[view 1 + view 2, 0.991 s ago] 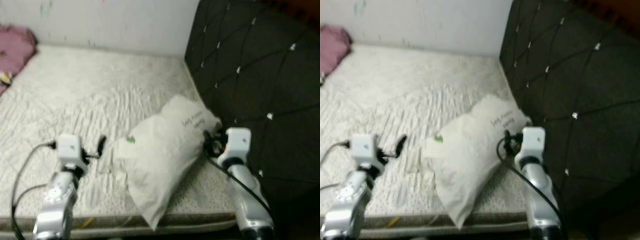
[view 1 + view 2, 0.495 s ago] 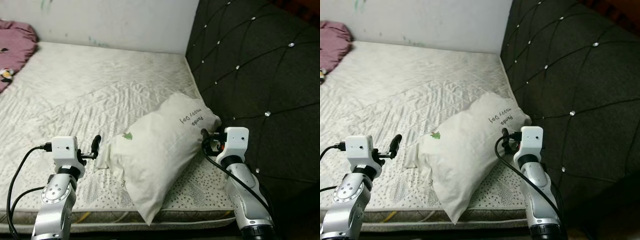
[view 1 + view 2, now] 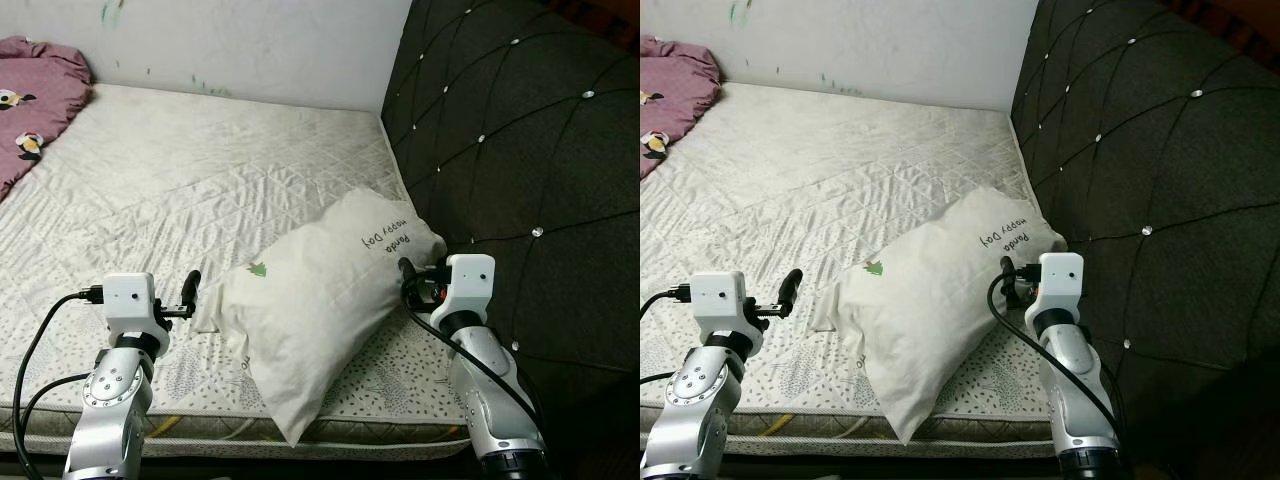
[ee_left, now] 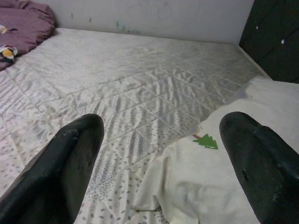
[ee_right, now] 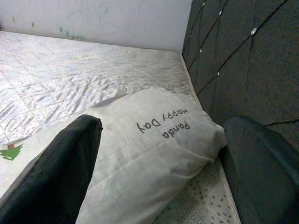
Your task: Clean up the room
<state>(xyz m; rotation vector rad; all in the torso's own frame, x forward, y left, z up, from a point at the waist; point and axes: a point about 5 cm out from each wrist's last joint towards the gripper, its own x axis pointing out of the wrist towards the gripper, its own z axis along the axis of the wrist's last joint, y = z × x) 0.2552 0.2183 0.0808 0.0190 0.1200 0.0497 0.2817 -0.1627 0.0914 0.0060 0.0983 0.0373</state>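
A white pillow with black writing and a small green tree mark lies tilted on the mattress, its lower corner hanging over the near edge. Its upper end rests by the black headboard. My left gripper is open just beside the pillow's left corner, low over the mattress. In the left wrist view that corner of the pillow lies between the spread fingers. My right gripper is open at the pillow's right end, next to the headboard. The right wrist view looks onto the pillow's writing.
A pink blanket with small panda prints is bunched at the mattress's far left corner. A white wall runs behind the bed. The tufted headboard closes off the right side. The mattress's front edge lies just before me.
The camera has moved a little and the picture has sharpened, so more of the pink blanket shows. Both grippers and the pillow keep their places relative to each other.
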